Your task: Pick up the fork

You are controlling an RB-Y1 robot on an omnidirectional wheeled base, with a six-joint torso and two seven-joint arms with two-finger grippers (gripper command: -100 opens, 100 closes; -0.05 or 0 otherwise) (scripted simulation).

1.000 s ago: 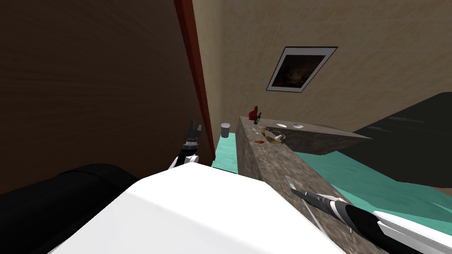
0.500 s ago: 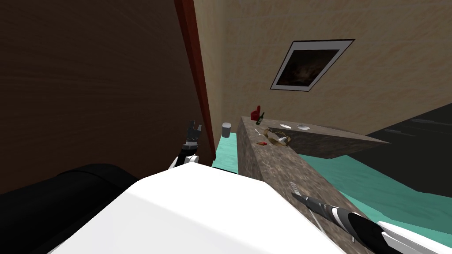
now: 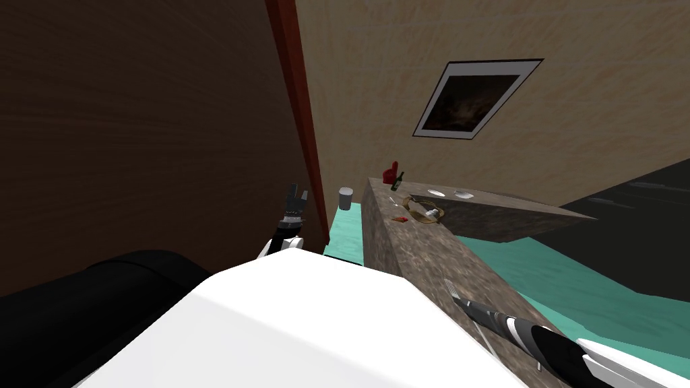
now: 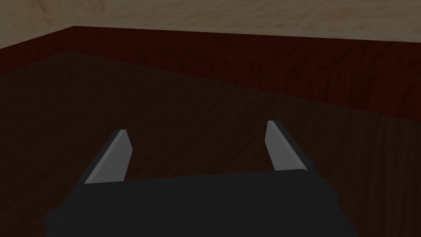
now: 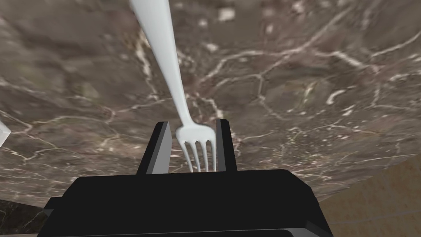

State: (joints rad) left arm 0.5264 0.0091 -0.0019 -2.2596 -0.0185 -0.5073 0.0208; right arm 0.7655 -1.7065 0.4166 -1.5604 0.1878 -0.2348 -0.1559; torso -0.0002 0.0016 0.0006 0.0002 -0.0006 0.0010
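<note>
Fork, pale grey, lies on the brown veined marble countertop at its near end, close to the edge on the robot's side, tines toward the right gripper. That gripper's blades are drawn in on the tined head, one touching it, the other just beside. The left gripper hangs beyond the countertop's left edge, before a dark brown wooden panel, its fingers spread wide.

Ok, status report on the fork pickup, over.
Copy: right pincer astride fork, at its tines. Handle lies along marbled counter. Then left pincer open, idle by dark brown wall. Nothing blocking.
</note>
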